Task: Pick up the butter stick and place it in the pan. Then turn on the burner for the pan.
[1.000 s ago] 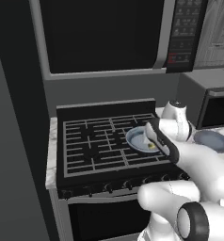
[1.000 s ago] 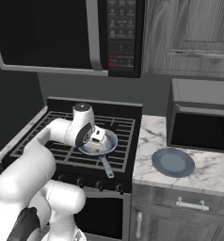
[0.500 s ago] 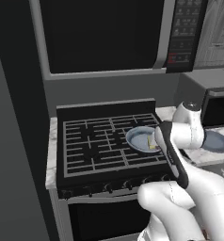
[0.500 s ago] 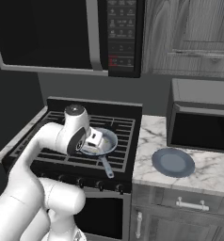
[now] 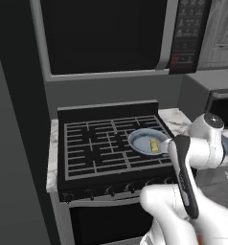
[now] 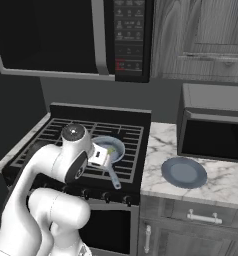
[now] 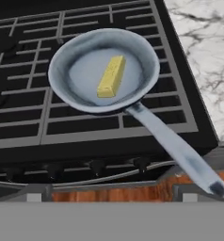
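Butter stick [image 7: 111,76]: we see it lying flat inside the pan, near the middle, slanted, free of any grip.
Pan [image 7: 81,49]: we find it on the front right grate of the stove [image 7: 20,94], handle reaching out past the front edge.
Knobs [image 7: 97,165]: a dark row along the stove front, below the pan.
Gripper [image 6: 102,155]: we see it just beside the pan's near rim in the right base view; we cannot tell how its fingers stand.
Plate [image 6: 184,172]: on the marble counter [image 6: 156,145], well apart from the pan.
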